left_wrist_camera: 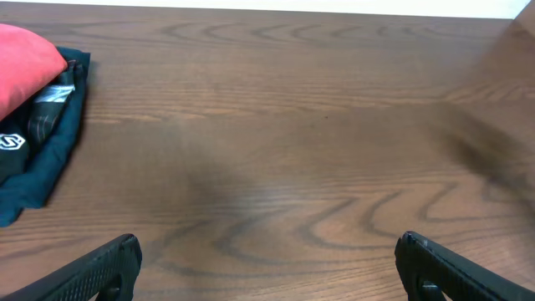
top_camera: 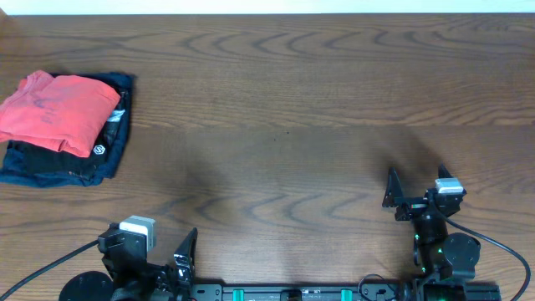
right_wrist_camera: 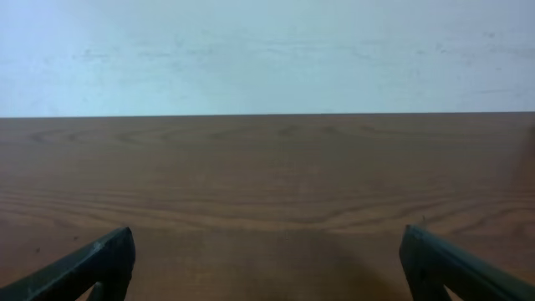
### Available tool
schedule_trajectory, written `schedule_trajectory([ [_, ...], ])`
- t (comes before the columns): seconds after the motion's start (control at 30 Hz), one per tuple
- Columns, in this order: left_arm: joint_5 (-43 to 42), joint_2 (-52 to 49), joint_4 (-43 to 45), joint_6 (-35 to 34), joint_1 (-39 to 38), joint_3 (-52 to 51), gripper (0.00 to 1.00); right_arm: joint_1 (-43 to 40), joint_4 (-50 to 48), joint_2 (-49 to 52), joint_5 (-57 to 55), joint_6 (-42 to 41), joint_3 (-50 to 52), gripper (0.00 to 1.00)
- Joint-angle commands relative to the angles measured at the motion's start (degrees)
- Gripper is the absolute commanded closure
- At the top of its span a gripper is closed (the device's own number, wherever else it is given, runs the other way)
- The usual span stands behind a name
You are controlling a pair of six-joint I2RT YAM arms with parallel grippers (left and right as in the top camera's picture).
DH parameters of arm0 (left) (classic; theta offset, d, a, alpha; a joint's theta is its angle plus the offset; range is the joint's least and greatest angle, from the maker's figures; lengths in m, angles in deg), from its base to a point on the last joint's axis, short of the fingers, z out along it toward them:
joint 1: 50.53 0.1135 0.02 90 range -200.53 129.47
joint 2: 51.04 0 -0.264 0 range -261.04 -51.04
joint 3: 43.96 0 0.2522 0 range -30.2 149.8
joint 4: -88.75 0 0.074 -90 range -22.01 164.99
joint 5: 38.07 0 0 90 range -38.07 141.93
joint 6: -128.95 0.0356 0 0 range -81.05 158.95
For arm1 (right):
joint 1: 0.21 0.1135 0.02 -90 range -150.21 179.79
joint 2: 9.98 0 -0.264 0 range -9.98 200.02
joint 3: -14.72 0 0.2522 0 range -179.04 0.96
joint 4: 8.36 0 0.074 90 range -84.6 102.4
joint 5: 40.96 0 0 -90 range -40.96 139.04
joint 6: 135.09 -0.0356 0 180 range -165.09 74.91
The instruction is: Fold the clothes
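The coral-red T-shirt (top_camera: 57, 110) lies folded on top of a stack at the far left of the table; its lettering is hidden. Its edge shows at the top left of the left wrist view (left_wrist_camera: 25, 63). My left gripper (top_camera: 149, 244) is open and empty near the front edge, to the right of and well in front of the stack; its fingers (left_wrist_camera: 267, 261) frame bare wood. My right gripper (top_camera: 416, 186) is open and empty at the front right, far from the shirt, over bare wood (right_wrist_camera: 267, 255).
Under the shirt lie a folded black garment (top_camera: 52, 159) with a small white logo and a folded navy-blue garment (top_camera: 121, 113); both also show in the left wrist view, black (left_wrist_camera: 17, 155) and navy (left_wrist_camera: 52, 142). The wooden table (top_camera: 284, 109) ends at a pale wall behind.
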Motion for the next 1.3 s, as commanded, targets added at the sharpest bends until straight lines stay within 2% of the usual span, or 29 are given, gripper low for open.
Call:
schedule_trajectory([
  [0.0, 0.7, 0.2, 0.0, 0.7, -0.2, -0.1, 0.02, 0.5, 0.1, -0.4, 0.3, 1.1, 0.2, 0.01],
  [0.83, 0.7, 0.2, -0.1, 0.8, -0.2, -0.1, 0.02, 0.4, 0.1, -0.4, 0.3, 1.1, 0.2, 0.01],
  [0.97, 3.3, 0.3, -1.9, 1.0, 0.7, -1.0, 0.02, 0.4, 0.1, -0.4, 0.3, 1.1, 0.2, 0.01],
  [1.07, 4.2, 0.5, 1.4, 2.1, 4.2, -4.1, 0.02, 0.4, 0.1, -0.4, 0.3, 1.1, 0.2, 0.01],
  [1.27, 4.6, 5.0, 19.0, 3.3, 9.9, -19.5, 0.02, 0.4, 0.1, -0.4, 0.3, 1.1, 0.2, 0.01],
])
